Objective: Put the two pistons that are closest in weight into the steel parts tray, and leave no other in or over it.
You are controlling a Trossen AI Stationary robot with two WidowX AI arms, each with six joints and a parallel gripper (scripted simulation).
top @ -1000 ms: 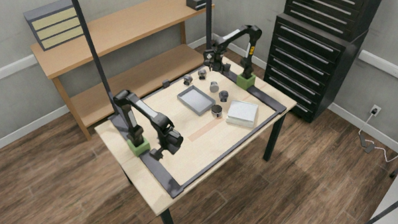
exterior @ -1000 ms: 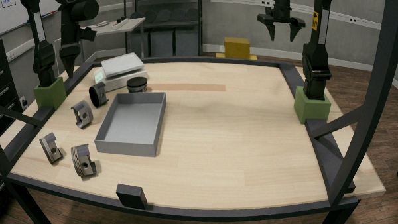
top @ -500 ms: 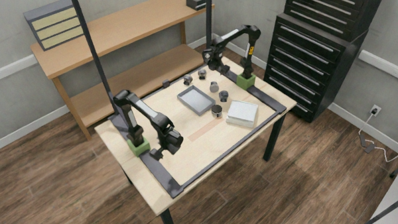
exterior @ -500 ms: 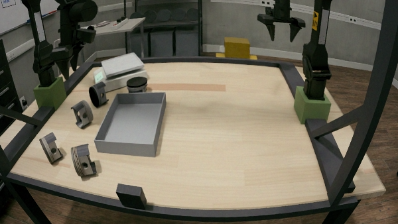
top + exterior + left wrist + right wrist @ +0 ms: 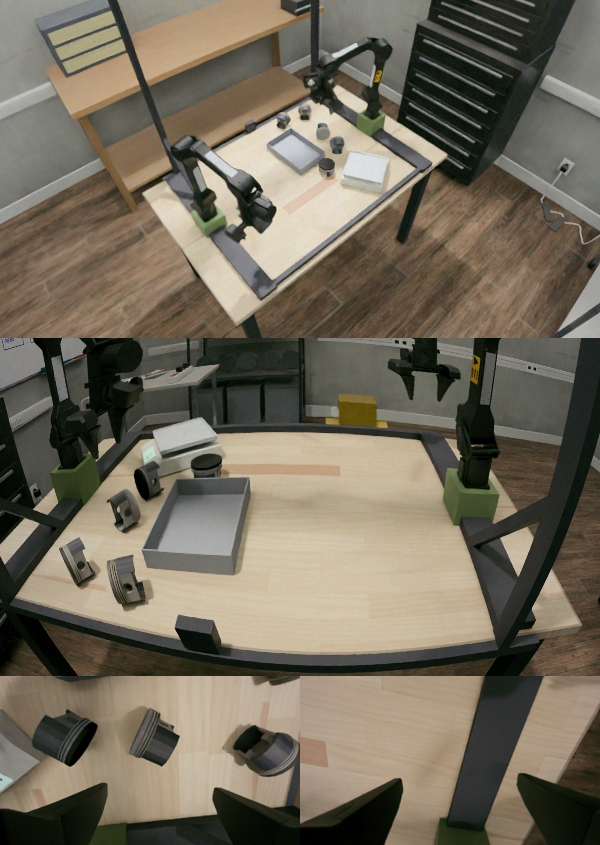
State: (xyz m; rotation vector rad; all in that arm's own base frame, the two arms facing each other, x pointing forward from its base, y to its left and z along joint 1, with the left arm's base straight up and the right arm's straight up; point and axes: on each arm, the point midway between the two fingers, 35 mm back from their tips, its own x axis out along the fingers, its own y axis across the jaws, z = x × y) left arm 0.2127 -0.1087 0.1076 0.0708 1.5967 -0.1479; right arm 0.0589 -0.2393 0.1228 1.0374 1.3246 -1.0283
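Left claw [image 5: 322, 106] [image 5: 106, 449] [image 5: 160, 787], the nearer, is spread and holding nothing above the desk [image 5: 262, 185] [image 5: 350, 538] [image 5: 196, 721]; the middle side-lying piston [image 5: 322, 132] [image 5: 132, 505] [image 5: 158, 744] sits near and slightly right of it in the exterior view, axis roughly along the finger gap.
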